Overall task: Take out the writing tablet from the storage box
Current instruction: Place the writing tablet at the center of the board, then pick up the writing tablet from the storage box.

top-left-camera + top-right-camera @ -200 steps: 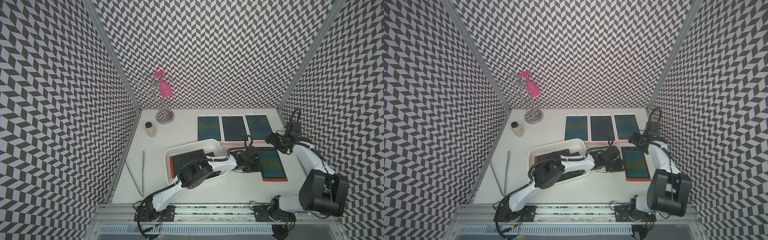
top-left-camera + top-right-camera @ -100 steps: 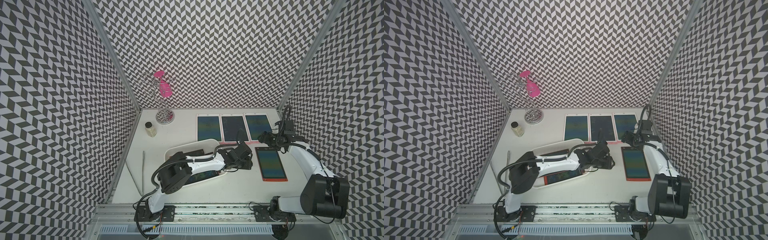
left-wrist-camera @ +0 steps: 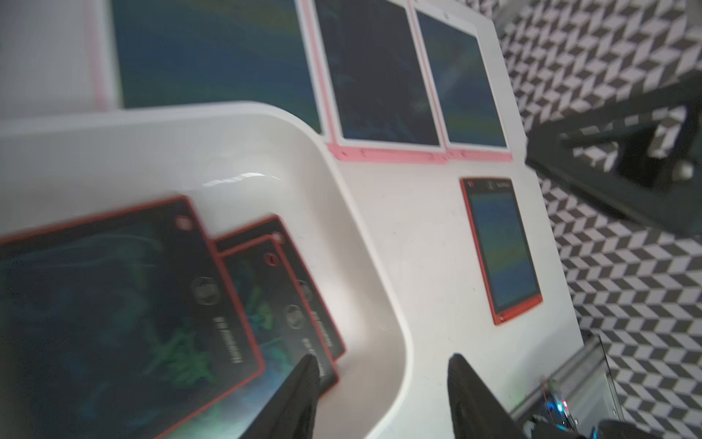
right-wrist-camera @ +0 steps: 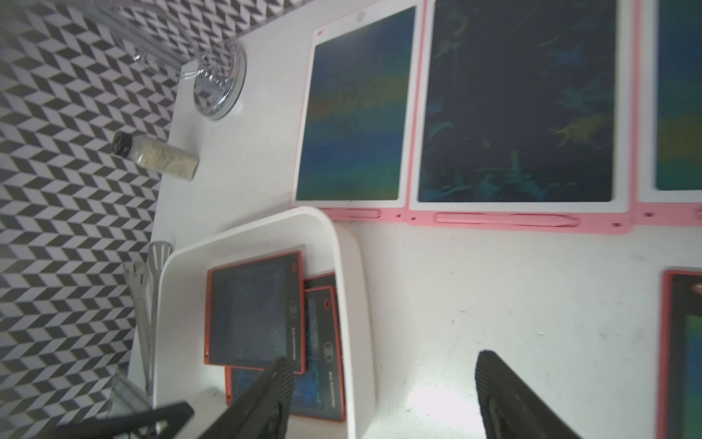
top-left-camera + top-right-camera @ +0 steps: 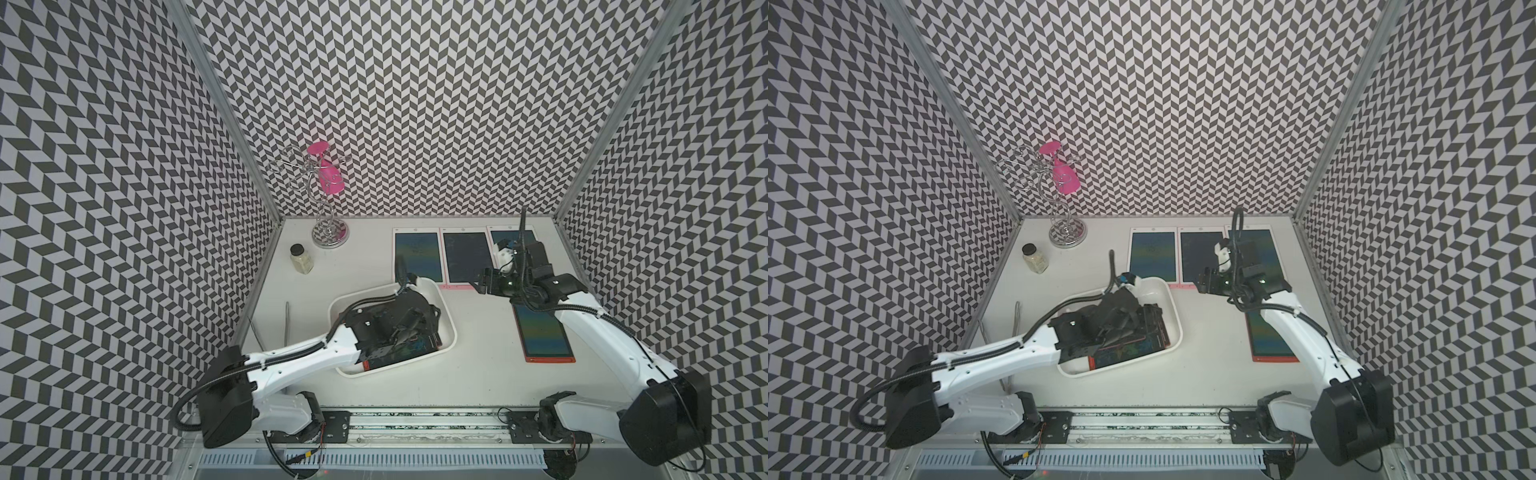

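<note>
The storage box [image 5: 449, 328] [image 5: 1178, 328] is a shallow white tray near the table's middle. Inside it lie overlapping red-framed writing tablets [image 5: 399, 358] [image 5: 1125, 353] [image 3: 114, 304] [image 4: 254, 311]. My left gripper [image 5: 409, 328] [image 3: 381, 361] hangs over the box's right end, open and empty. One finger is above the tablets and one is outside the box wall. My right gripper [image 5: 482, 285] [image 5: 1202, 285] [image 4: 383, 359] is open and empty, above bare table right of the box. Another red-framed tablet [image 5: 542, 336] [image 3: 501, 247] lies flat on the table under the right arm.
Three pink-edged white tablets [image 5: 417, 257] lie in a row at the back. A wire stand holding a pink glass [image 5: 328, 208] and a small jar [image 5: 302, 258] sit at the back left. Metal tongs [image 5: 286, 324] lie left of the box.
My left gripper has swung left, from beside the red tablet on the table to over the box, and its jaws have widened. My right gripper has also moved left.
</note>
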Action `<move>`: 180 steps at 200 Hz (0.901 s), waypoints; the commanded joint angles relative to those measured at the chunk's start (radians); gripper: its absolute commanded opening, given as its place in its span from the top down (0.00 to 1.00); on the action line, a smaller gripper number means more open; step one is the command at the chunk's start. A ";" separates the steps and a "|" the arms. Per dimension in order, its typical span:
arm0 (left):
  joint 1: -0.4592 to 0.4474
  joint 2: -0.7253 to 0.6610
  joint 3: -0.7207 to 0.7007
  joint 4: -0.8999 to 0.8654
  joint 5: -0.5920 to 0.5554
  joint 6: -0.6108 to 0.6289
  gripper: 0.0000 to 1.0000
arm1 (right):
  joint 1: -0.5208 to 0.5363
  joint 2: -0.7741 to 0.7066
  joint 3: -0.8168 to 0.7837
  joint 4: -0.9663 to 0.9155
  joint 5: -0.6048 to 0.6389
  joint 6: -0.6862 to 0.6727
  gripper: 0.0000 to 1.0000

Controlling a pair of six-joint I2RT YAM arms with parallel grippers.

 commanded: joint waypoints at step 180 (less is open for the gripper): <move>0.882 -0.271 -0.358 0.039 0.504 0.241 0.41 | 0.312 0.574 0.268 0.200 -0.038 0.110 0.37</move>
